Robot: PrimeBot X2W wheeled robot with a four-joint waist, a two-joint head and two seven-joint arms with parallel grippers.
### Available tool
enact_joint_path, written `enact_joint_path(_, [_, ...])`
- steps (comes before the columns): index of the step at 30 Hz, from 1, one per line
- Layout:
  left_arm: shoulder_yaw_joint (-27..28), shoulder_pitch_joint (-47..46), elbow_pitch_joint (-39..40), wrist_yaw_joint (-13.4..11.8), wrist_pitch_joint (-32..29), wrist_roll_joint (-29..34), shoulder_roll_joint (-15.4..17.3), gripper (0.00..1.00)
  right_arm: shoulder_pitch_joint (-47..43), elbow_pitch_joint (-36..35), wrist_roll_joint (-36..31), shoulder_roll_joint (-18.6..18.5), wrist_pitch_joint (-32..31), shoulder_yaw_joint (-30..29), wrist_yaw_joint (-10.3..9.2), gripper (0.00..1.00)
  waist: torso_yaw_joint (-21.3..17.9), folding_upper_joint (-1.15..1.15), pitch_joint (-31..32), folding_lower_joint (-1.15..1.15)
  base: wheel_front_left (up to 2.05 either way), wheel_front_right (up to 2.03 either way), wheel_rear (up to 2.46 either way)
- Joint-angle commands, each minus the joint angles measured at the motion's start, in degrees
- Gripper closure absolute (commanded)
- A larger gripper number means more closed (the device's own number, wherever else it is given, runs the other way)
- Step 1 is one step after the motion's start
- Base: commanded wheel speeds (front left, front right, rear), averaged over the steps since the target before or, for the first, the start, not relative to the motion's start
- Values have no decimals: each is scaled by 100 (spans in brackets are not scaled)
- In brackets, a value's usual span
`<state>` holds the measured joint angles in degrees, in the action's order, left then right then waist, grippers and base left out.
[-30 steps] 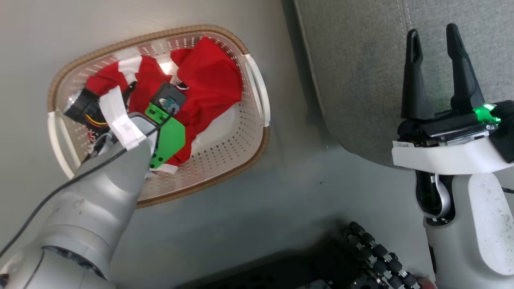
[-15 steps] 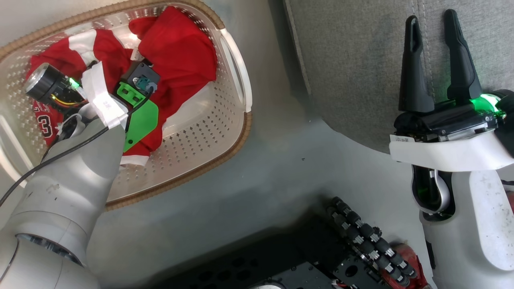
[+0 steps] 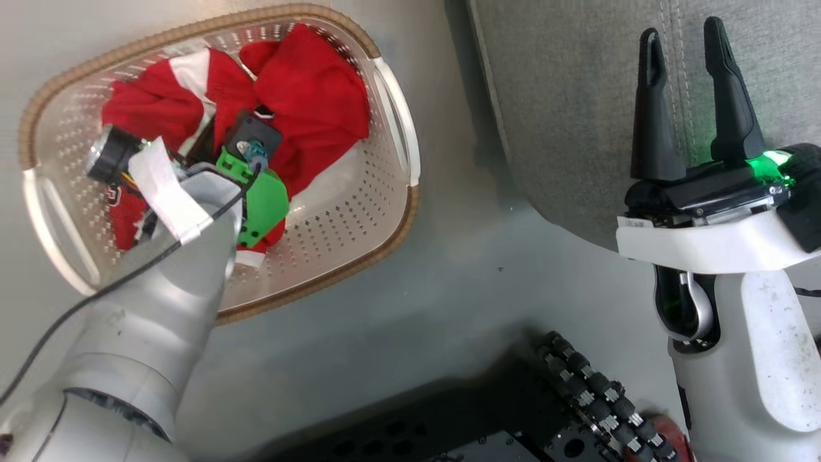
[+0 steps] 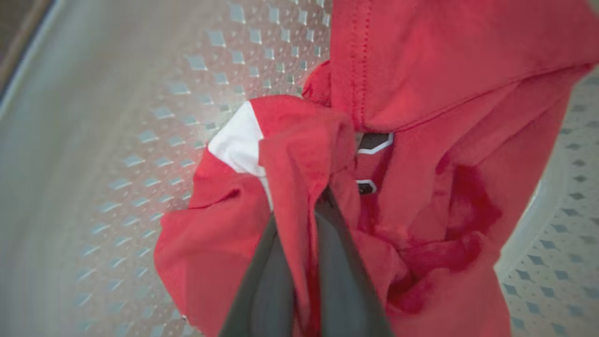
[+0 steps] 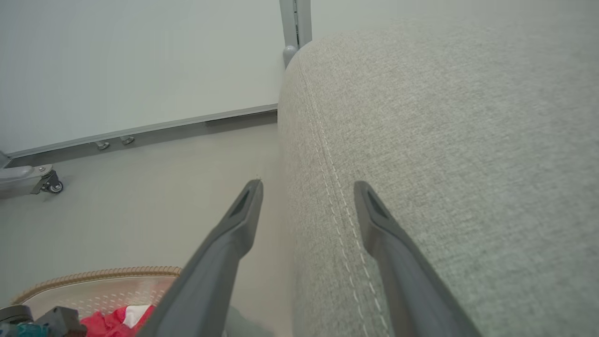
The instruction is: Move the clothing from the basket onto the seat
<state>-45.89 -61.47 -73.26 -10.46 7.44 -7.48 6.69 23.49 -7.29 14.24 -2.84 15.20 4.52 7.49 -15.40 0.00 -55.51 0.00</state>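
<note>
Two-fingered left claw point(image 4: 306, 215) clamps soft red clothing point(image 4: 421, 140); right claw point(image 3: 681, 38) gapes near woven seat point(image 3: 577, 96)

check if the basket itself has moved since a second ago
No. The whole head view has shifted, so the camera moved; the basket sits at much the same gap from the seat edge beside it.
</note>
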Motion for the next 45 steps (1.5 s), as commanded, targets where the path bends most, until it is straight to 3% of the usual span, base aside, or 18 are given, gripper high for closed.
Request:
enact_joint_path(1, [80, 166, 7, -28, 141, -135, -55, 100, -108, 34, -75, -10, -8, -12, 0, 0, 242, 0, 414, 0, 0, 0, 0])
enact_joint_path(14, [431, 1289, 501, 81, 784, -828, -350, 100, -824, 395, -545, -13, -3, 30, 0, 0, 854, 0, 2165, 0, 0, 0, 0])
enact_joint_path(33, [1557, 3817, 3815, 44, 771, -990, -186, 100, -2397, 913, -808, -13, -3, 509, 0, 0, 1204, 0, 4906, 0, 0, 0, 0])
enact_joint_path(45, [1983, 4519, 5170, 205, 771, -883, -234, 100, -2887, 1038, -929, -12, -3, 785, 0, 0, 1230, 0, 5670, 0, 0, 0, 0])
